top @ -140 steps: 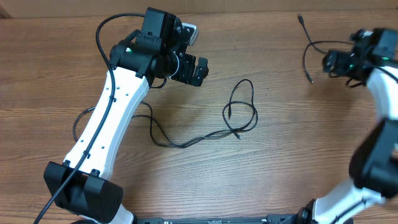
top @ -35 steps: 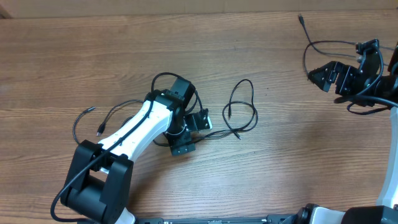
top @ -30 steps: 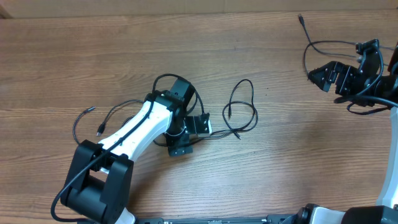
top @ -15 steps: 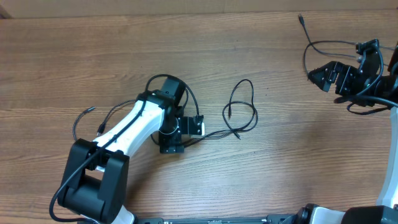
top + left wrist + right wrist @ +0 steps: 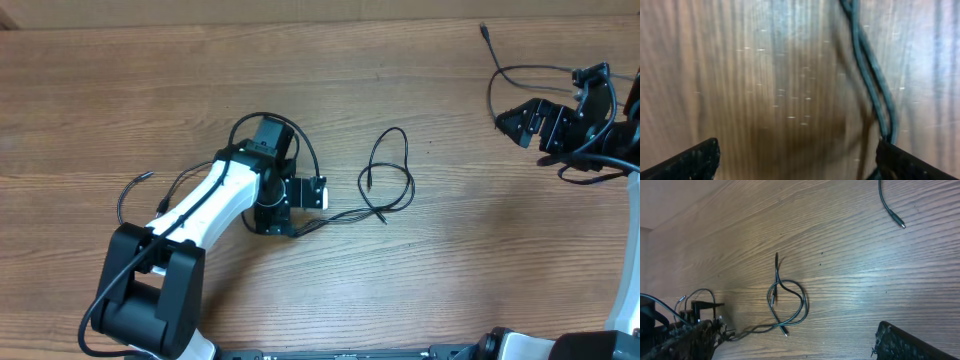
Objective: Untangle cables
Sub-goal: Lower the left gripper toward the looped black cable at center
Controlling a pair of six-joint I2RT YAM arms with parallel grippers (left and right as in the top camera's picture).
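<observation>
No text, label, brand name, number or sign can be read in any view. This holds for the brown wood-grain table (image 5: pixel 450 270), the white and black robot arm (image 5: pixel 212 198) and the thin black cables (image 5: pixel 870 70).

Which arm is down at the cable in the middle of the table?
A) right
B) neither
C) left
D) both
C: the left gripper, fingers open, is low over the cable on the table, while the right gripper is off at the far right.
</observation>
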